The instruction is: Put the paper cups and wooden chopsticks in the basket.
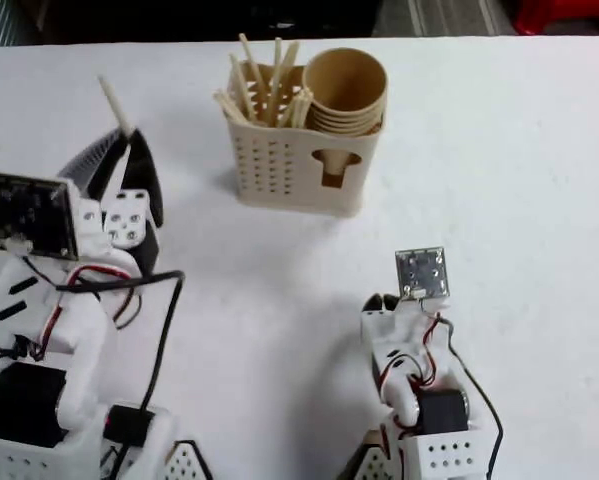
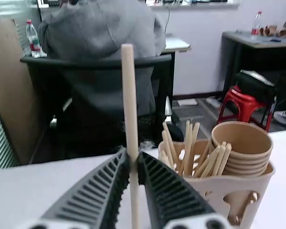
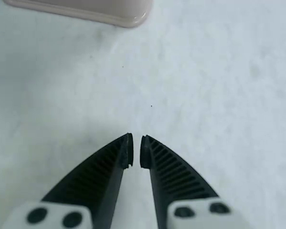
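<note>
Left wrist view puts the last loose piece front and centre: a single wooden chopstick stands upright, pinched between the left arm's jaws, which are closed around its middle so that a long part of it also runs down below their tips. In the high view the same chopstick tilts slightly over the desk, well apart from the basket. Inside the basket a bundle of chopsticks leans in one compartment and a nested stack of paper cups fills the other, so the task looks nearly done, with this stick seemingly the only item outside. The right arm's jaws hang just above the bare desk near the basket's base, almost touching each other and holding nothing. The risks I see come from the grip and the crowding. Held near its middle, the stick could pivot or slide in the jaws as the arm swings across. The chopstick compartment is already bristling with leaning ends – a stick brought down at an angle could catch on them or on the rim, lever others out, or shove the light-looking basket sideways. Released too high, it could bounce out onto the desk.
</note>
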`<state>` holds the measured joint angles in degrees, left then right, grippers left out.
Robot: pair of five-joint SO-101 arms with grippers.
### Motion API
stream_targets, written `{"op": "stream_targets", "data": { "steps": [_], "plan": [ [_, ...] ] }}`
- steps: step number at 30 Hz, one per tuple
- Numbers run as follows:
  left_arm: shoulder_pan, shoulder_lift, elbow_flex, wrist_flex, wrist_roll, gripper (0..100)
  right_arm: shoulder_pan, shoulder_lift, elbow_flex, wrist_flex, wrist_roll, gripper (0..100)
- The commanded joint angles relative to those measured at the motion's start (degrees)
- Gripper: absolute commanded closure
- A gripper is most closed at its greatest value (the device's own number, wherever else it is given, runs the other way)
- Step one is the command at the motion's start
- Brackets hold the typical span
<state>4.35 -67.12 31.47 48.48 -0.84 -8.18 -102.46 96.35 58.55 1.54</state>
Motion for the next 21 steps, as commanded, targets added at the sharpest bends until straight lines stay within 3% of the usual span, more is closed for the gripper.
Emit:
{"op": "stream_targets", "data": {
  "steps": [1, 6, 9, 21],
  "plan": [
    [2.77, -0.57, -1.14, -9.93, 0.7, 98, 0.4, -0.66, 0.53, 0.31, 0.35, 95.7],
    [6.9, 0.13, 2.9, -26.11, 0.35, 98, 0.4, -0.66, 0.53, 0.13, 0.26, 95.7],
    [7.87, 5.41, 3.34, -31.82, 0.35, 98, 0.31, -0.66, 0.53, 0.04, 0.26, 95.7],
    [7.87, 36.18, -14.33, -36.57, 0.7, 98, 0.31, -0.66, 0.53, 0.04, 0.35, 95.7]
  ]
}}
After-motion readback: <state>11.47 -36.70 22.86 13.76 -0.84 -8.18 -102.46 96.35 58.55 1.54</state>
